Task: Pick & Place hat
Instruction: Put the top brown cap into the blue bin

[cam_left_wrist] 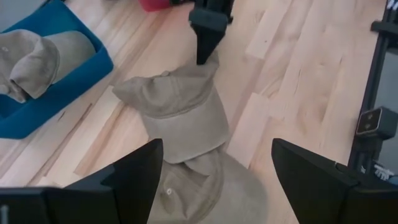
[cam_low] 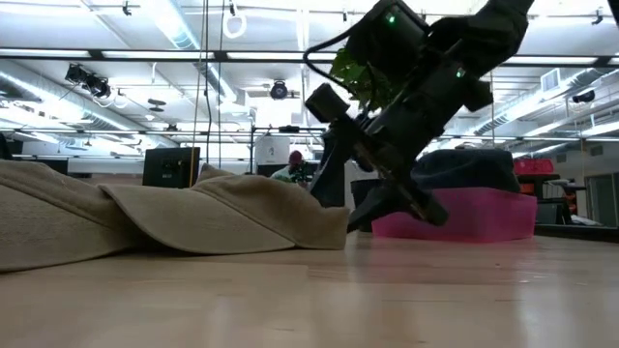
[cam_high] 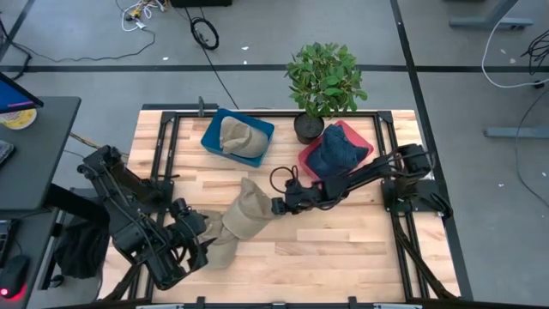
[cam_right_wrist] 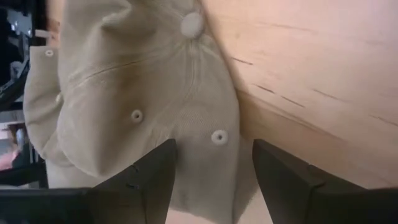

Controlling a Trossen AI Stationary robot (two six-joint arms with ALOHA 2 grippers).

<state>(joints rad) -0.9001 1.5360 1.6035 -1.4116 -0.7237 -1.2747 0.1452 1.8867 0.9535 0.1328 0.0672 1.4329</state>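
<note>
Two tan caps lie overlapped on the table, the upper cap (cam_high: 250,204) (cam_left_wrist: 177,112) resting partly on the lower cap (cam_high: 225,240) (cam_left_wrist: 199,186). My left gripper (cam_high: 199,240) (cam_left_wrist: 217,180) is open at the stack's near-left end, a finger on each side of the lower cap. My right gripper (cam_high: 276,206) (cam_right_wrist: 214,180) (cam_low: 363,208) is open and low at the upper cap's right edge, with the crown (cam_right_wrist: 143,93) just ahead of its fingers. A third tan cap (cam_high: 238,137) lies in the blue bin. My right gripper slants down from the table's right, its fingers standing on either side of the edge of the upper cap's crown (cam_right_wrist: 214,140). Whether a finger touches the cloth, I cannot tell. The cap lies flat on the table and on the lower cap.
A blue bin (cam_high: 210,137) stands at the far left of the table. A pink bin (cam_high: 356,137) with a dark blue cap (cam_high: 334,153) is at the far right. A potted plant (cam_high: 324,81) stands between them. Bare wood lies toward the near edge.
</note>
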